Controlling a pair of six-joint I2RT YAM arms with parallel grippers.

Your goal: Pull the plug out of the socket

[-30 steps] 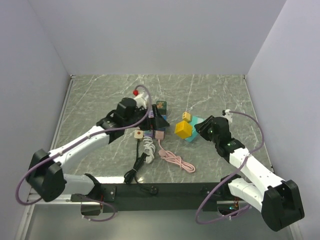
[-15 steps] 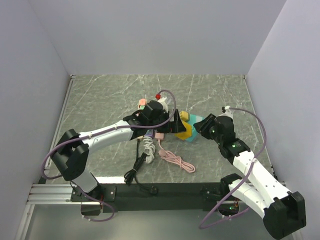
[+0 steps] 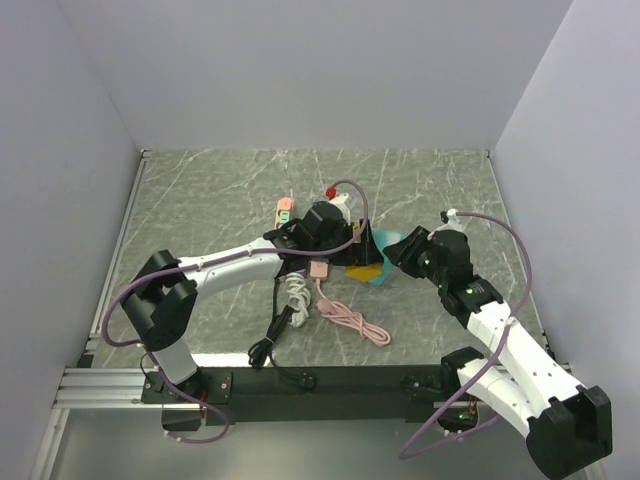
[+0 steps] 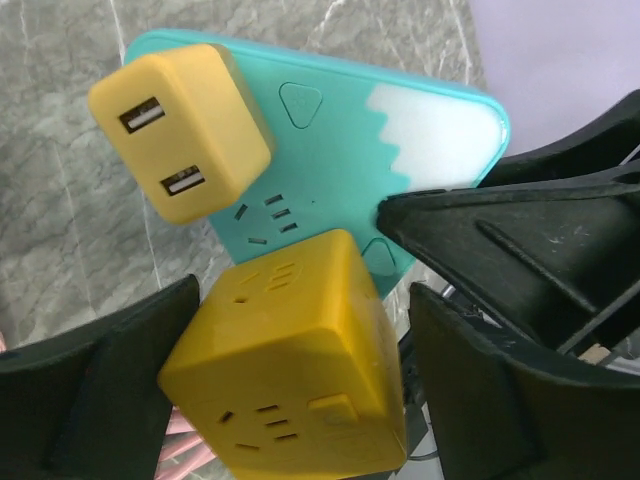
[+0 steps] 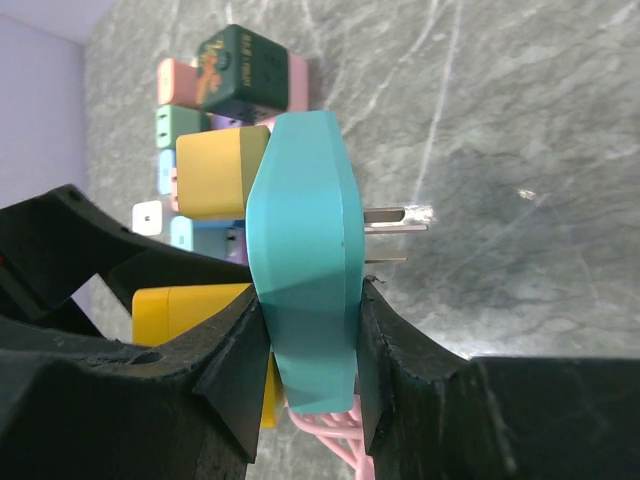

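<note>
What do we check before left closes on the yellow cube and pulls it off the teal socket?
1. Hold: right gripper shut on teal socket, a finger on each face: ok.
2. Alignment: yellow cube plug sits between the fingers of left gripper: ok.
3. Grasp: left jaws closed on the cube: not ok, they are open with a gap on one side.
4. Clearance: yellow USB charger apart from the left fingers: ok.
5. Seating: how deep the cube's pins sit in the socket: cannot tell, the joint is hidden.
</note>
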